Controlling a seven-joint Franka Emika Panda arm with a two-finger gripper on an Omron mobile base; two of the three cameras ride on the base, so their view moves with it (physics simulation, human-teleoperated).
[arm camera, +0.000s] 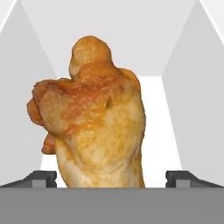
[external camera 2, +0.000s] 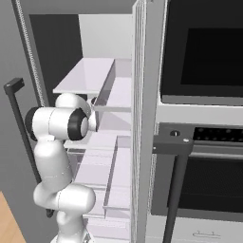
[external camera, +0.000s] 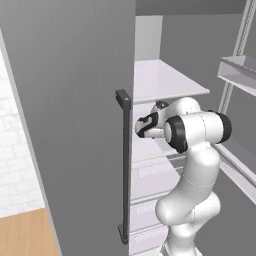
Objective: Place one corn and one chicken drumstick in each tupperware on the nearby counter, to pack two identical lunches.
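A: Item one, chicken drumstick. Count?

B: One in sight. Golden-brown, knobbed end pointing away from the hand camera, meaty end towards it. It sits on a pale shelf floor inside the fridge, white walls closing in on either side.

A: Reason for that location?

B: Cold storage, by my reading. The task draws the food from here and carries it to the counter, so this is the pick-up end of the job.

A: Item two, gripper. Condition?

B: Spread wide. One dark fingertip stands left of the meat, the other right of it, with the drumstick's thick end between them. Neither tip touches it as far as I can tell, so nothing is held.

A: Why that stance?

B: It brackets the widest part, which suggests a grasp being lined up. The surface is lumpy and rounded, so a squeeze off centre could let it roll or slip.

A: Arm?

B: One white arm, elbow bent, wrist reaching in past the open fridge door with its tall dark handle.

A: Corn? Tupperware?

B: None counted here. Likewise the counter.

A: Other fixtures?

B: One wall oven to the right of the fridge, and several bare white shelves and drawers inside it.

A: Progress?

B: Early, I judge: packing needs two drumsticks and two corn, and this drumstick is not yet lifted.
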